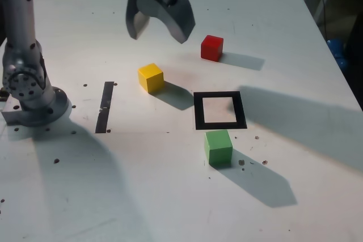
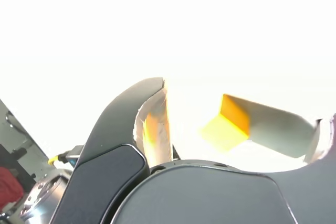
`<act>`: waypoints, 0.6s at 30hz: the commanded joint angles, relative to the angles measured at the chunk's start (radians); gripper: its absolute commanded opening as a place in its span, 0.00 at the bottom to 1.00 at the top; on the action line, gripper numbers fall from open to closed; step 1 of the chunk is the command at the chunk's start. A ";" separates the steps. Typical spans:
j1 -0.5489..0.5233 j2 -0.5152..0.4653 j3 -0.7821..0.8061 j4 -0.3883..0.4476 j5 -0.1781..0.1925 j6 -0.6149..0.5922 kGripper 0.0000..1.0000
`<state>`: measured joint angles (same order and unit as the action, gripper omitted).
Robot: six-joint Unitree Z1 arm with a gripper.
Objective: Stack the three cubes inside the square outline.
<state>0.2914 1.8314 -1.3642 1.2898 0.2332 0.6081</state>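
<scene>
Fingers spread wide, empty, hovering above surface; yellow cube just at 6 o'clock, exterior view; square outline empty.

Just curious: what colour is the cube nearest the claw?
Yellow cube; clearest in the exterior view.

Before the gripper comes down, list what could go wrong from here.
1. The open gripper hangs above the table, off to one side of the yellow cube; a straight descent could clip or push it.
2. The green cube sits just outside the square outline, so placing a cube there may knock it.
</scene>
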 commanded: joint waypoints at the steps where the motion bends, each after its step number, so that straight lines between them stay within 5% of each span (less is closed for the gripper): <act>1: 0.005 0.027 -0.032 0.007 0.003 0.012 0.99; 18: 0.039 0.315 -0.361 0.054 0.008 0.080 0.96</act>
<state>0.3265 2.1325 -1.7106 1.3393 0.2389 0.6841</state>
